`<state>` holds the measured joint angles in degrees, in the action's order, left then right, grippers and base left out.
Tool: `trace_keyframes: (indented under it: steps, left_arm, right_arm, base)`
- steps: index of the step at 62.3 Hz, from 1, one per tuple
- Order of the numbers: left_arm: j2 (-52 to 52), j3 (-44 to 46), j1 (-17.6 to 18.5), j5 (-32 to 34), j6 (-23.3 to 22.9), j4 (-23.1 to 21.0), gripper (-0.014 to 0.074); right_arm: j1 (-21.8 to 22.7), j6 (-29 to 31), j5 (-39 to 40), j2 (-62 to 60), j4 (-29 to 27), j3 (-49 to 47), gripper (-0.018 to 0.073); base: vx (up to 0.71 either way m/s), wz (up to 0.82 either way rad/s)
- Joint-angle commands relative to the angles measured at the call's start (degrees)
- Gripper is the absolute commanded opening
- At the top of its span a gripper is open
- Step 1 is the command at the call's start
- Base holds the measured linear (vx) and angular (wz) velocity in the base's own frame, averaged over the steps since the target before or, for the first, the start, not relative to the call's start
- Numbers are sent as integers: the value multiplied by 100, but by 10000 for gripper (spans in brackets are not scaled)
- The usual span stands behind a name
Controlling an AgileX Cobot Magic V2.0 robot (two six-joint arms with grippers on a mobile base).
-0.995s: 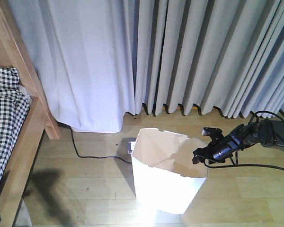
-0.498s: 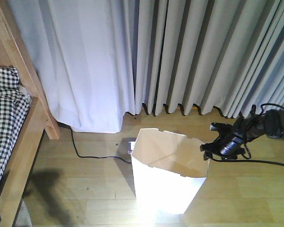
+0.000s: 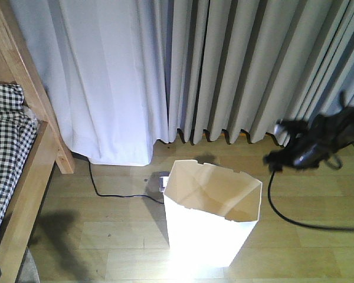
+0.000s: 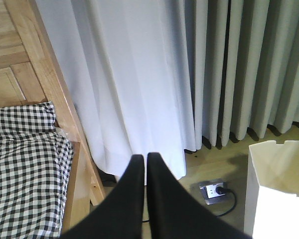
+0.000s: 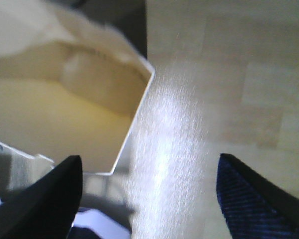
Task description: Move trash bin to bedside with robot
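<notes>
Jaws of the right gripper gaped empty right of the trash bin; left gripper pinched closed, empty, idle.

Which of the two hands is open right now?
The right hand: its wrist view shows fingers spread wide above the trash bin's rim. The left hand's fingers are pressed together, holding nothing.

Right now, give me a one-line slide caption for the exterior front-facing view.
White trash bin stands on the wood floor before grey curtains, right gripper blurred beside its rim, bed frame at left.
</notes>
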<state>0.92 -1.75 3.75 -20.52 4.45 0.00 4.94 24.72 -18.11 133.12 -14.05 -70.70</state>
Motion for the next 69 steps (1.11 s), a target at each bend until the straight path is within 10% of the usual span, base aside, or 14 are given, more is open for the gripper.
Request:
trace_keyframes:
  steps: [1, 69]
  left_arm:
    - [117, -101, 0, 396, -27, 0, -7]
    - [117, -101, 0, 396, -27, 0, -7]
  right_arm:
    - [21, -7, 215, -1181, 44, 292, 531]
    - [27, -1, 868, -11419, -510, 4902, 531]
  base:
    - [0, 0]
    - [0, 0]
